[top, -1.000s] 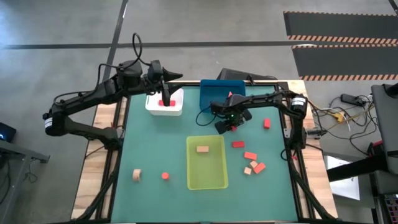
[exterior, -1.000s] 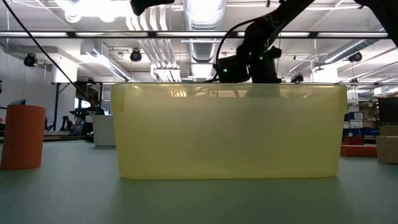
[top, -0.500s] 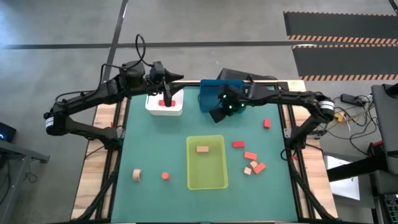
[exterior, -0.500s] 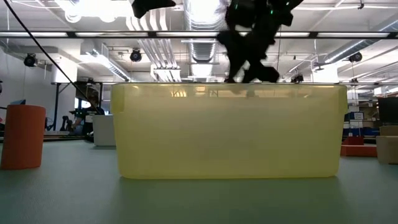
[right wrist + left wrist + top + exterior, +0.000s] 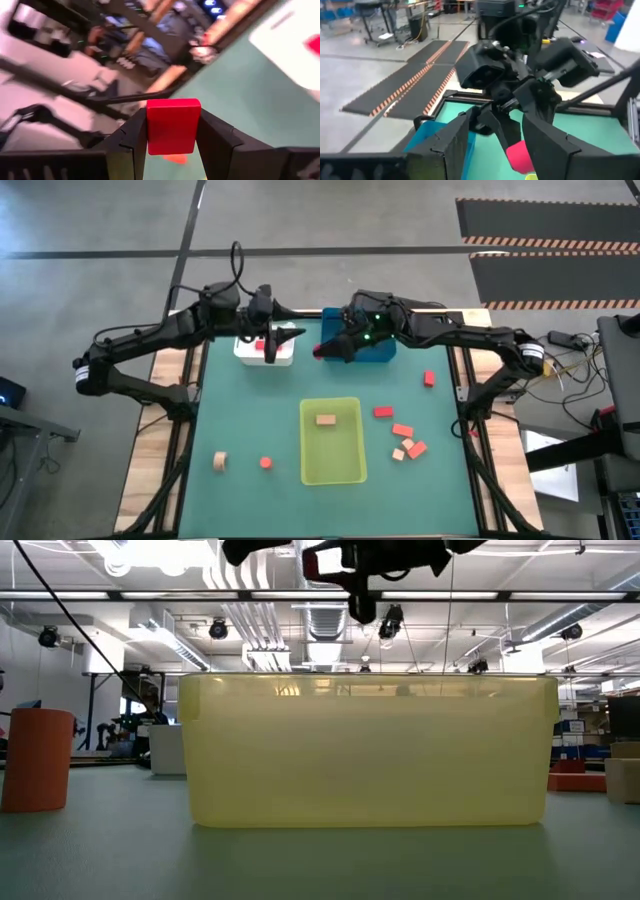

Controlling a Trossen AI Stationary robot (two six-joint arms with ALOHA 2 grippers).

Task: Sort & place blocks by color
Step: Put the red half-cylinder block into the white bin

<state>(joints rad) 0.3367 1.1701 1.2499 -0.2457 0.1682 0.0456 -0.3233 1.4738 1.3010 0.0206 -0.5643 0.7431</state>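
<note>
Table [image 5: 250, 420] is green, with three bins on it: the yellow-green bin [image 5: 345, 470] sits dead centre toward 6 o'clock, the blue bin [image 5: 375, 352] is up at 12, and the white bin [image 5: 250, 355] is around 11. One tan block [image 5: 326, 420] lies inside the yellow-green bin, and a red block [image 5: 262, 346] sits in the white one.

Right gripper [image 5: 325, 352] hangs over the gap between the white and blue bins, fingers pinching a red block [image 5: 173, 126] squarely between them, lifted clear of the table. Left gripper [image 5: 290, 335] is over the far right corner of the white bin, pointing at the right one; its fingers [image 5: 455, 145] stand spread with nothing in them, as far as I can tell.

Loose blocks on the table: a cluster at 4 o'clock with red blocks [image 5: 402, 430] and tan ones [image 5: 398, 453], a single red block [image 5: 429, 379] at 3, a small red one [image 5: 265, 463] at 7, and a tan block [image 5: 220, 462] further left of it.
</note>
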